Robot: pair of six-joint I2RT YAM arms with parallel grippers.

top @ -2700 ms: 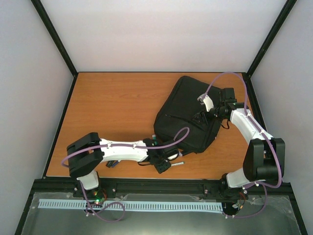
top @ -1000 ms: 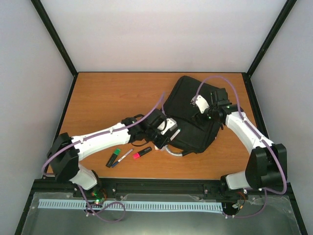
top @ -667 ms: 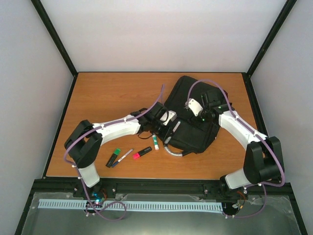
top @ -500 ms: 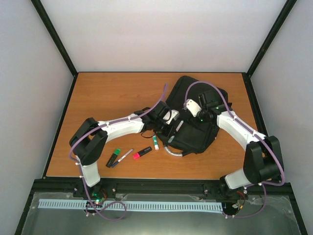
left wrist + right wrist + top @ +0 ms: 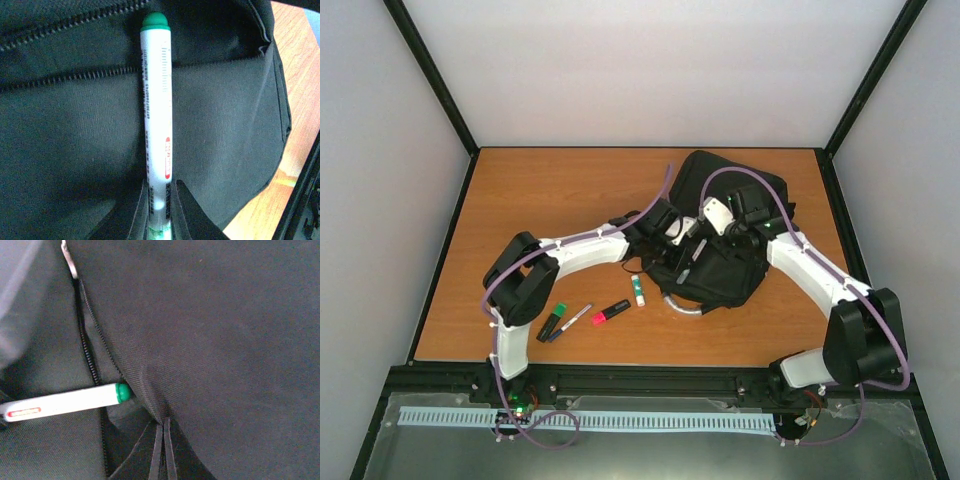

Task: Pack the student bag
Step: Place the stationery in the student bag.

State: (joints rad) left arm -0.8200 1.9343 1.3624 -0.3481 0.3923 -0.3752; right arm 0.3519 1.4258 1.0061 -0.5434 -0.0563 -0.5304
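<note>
Left wrist view, left pincer (image 5: 161, 210) clamped on green-capped marker (image 5: 156, 100), print unreadable, right pincer (image 5: 163, 452) pinching student bag (image 5: 225, 340).

L jaws clamp marker (image 5: 156, 100), R jaws pinch bag (image 5: 225, 315).

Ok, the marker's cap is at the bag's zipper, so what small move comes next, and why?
Probably ease the left gripper forward along the length of the green-capped marker. It grips the marker by its rear end, the cap sits at the open zipper of the student bag, and the right gripper pinches the fabric up, so the opening looks ready.
</note>
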